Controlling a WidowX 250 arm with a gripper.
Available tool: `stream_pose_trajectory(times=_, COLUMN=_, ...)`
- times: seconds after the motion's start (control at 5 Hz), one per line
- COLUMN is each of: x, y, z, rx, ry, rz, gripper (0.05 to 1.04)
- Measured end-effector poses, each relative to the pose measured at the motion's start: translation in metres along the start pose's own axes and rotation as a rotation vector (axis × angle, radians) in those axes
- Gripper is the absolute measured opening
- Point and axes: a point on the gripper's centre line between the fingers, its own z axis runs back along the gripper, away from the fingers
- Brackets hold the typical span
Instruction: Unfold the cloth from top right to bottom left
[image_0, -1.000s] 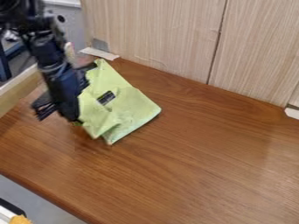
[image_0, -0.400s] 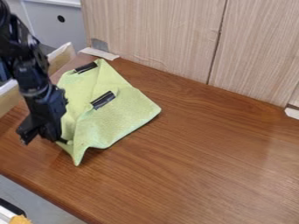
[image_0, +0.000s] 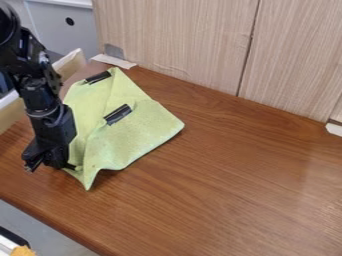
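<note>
Green cloth (image_0: 143, 132): on brown tabletop (image_0: 234, 180), spread to the right and upper right of the claw (image_0: 51, 166), part folded; its left edge meets the claw's right side. One pointed corner lies just below and right of the claw. Claw state: cannot tell whether wide, narrow or gripping cloth. Two dark strips on the cloth: lower strip (image_0: 118, 114) up and right of the claw, upper strip (image_0: 98, 77) higher. Farther beyond the claw: white tape (image_0: 113, 61), pale wood panels (image_0: 180, 40).
</note>
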Motion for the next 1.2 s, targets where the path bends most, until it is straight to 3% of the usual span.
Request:
stream_pose_trajectory(times=0.4, x=0.005, y=-0.003, z=0.001, rx=-0.014, ry=-0.019, rz=-0.013, gripper=0.804)
stream_pose_trajectory(times=0.6, x=0.007, y=-0.001, z=0.010, rx=0.003, ry=-0.031, rz=-0.030, gripper=1.003)
stream_pose_trajectory(times=1.2, x=0.016, y=0.004, z=0.057, rx=0.090, ry=0.010, rz=-0.115, gripper=1.000)
